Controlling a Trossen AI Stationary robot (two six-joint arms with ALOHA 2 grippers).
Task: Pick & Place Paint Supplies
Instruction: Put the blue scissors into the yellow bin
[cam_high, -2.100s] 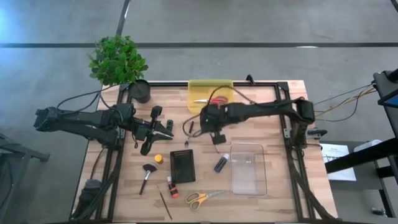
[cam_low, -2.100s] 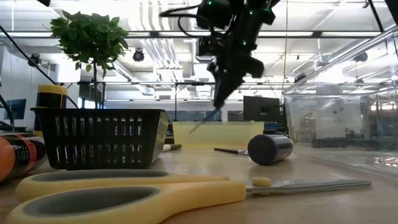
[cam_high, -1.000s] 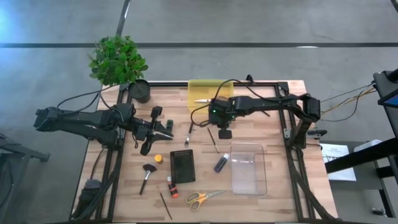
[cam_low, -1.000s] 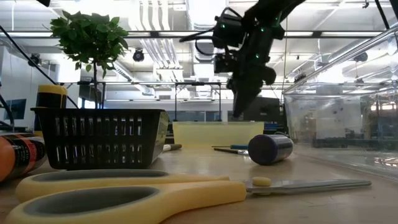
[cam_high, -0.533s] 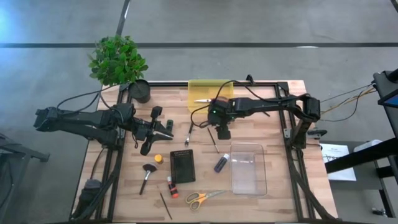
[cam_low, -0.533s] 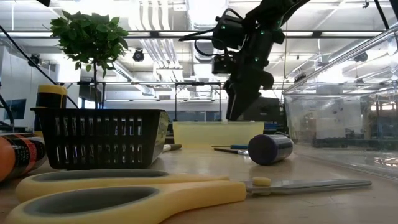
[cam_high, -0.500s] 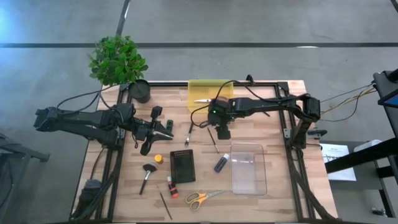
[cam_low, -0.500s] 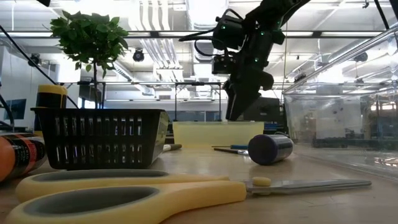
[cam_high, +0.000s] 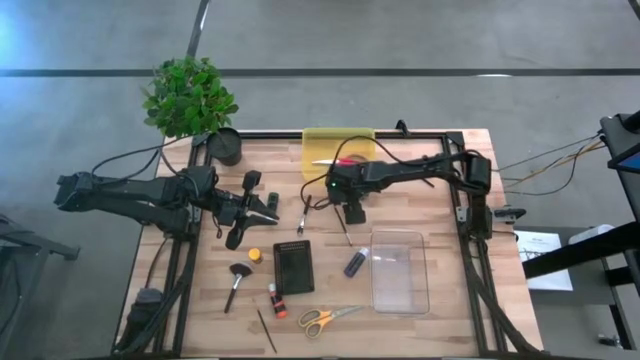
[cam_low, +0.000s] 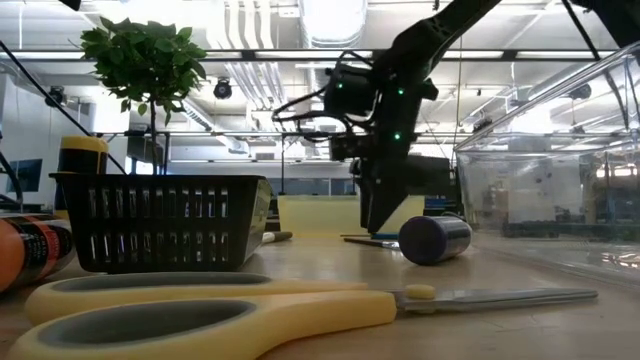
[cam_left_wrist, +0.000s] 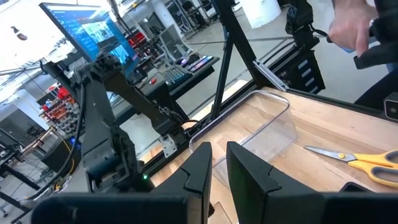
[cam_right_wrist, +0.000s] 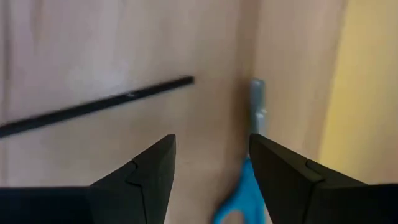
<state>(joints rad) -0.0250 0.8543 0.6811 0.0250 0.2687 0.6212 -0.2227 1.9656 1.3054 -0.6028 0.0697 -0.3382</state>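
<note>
Paintbrush (cam_right_wrist: 99, 106), thin and dark, lies on the bench (cam_high: 420, 175) directly under the right pincer (cam_right_wrist: 211, 162), whose fingers are spread and empty; a blue-handled brush (cam_right_wrist: 239, 190) lies just beside it. The yellow tray (cam_high: 338, 148) sits just behind that pincer with a pair of red-handled scissors inside. The clear bin (cam_high: 399, 270) in front of it appears empty, one purple tube (cam_high: 354, 263) at its side. The black basket (cam_high: 293, 267) is further left; its contents cannot be judged. Beyond it lie one soft-headed brush (cam_high: 236, 282), one red tube (cam_high: 277, 304), one thin brush (cam_high: 266, 330), and one pair of scissors (cam_high: 326, 319). The left pincer (cam_high: 268, 208) waits left of the tray, its fingers (cam_left_wrist: 249, 177) slightly parted, empty.
</note>
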